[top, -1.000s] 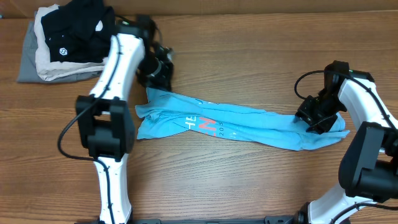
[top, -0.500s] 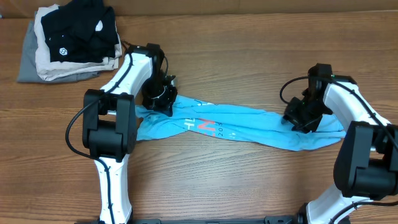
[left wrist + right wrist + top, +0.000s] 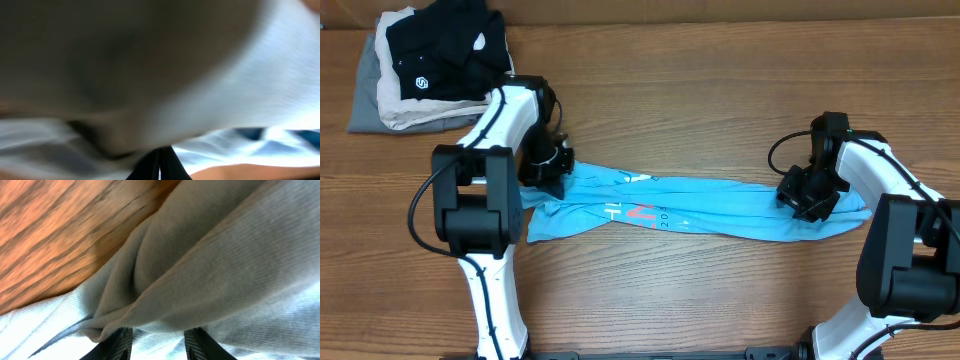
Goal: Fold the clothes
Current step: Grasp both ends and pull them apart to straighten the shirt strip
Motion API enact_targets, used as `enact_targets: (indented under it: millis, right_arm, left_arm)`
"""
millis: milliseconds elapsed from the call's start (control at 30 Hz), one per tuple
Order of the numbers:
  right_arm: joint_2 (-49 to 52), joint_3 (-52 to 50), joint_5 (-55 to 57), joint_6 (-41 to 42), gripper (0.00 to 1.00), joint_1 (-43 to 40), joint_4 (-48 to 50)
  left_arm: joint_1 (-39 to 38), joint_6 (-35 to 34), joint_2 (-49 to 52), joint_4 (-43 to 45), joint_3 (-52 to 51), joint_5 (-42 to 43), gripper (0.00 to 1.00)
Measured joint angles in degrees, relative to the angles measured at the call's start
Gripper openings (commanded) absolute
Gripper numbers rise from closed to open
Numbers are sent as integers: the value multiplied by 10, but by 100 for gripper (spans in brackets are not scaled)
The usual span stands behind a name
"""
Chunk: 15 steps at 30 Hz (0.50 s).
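The light sky-blue T-shirt (image 3: 710,200) lies stretched and twisted in a long band across the middle of the wooden table, its white and pink-red lettering (image 3: 638,212) facing up. My left gripper (image 3: 548,172) is shut on the shirt's left end; in the left wrist view its fingers (image 3: 160,167) are pressed together under blurred pale fabric (image 3: 260,90). My right gripper (image 3: 807,197) is part open at the right end; in the right wrist view its fingers (image 3: 157,342) are narrowly apart with bunched fabric (image 3: 225,255) between them.
A pile of folded garments sits at the back left corner: a black one with a small white logo (image 3: 445,50) on top of beige and grey ones (image 3: 380,112). Bare wooden tabletop (image 3: 700,290) lies in front of the shirt.
My left gripper has moved forward and left, dragging the shirt's left end with it. My right gripper has stayed near the right end. The shirt is now drawn thinner and straighter.
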Motion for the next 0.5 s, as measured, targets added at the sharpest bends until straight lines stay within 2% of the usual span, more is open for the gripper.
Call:
enact_targets:
  millis: [133, 267, 300, 367, 433, 500]
  right_arm:
    - [0, 12, 29, 3, 44, -8, -25]
    - [1, 65, 57, 5, 58, -19, -87]
    - [1, 81, 60, 5, 64, -19, -97]
    - [1, 120, 64, 5, 81, -19, -122]
    - [1, 158, 67, 4, 84, -19, -147]
    - [1, 184, 71, 3, 82, -19, -174]
  left_arm:
    - [22, -12, -35, 12, -1, -36, 4]
    - [38, -16, -82, 15, 8, -43, 4]
    - [36, -14, -93, 22, 11, -35, 5]
    - [26, -7, -113, 34, 16, -6, 6]
    - [6, 5, -128, 39, 22, 32, 7]
    - [-20, 12, -132, 41, 24, 60, 6]
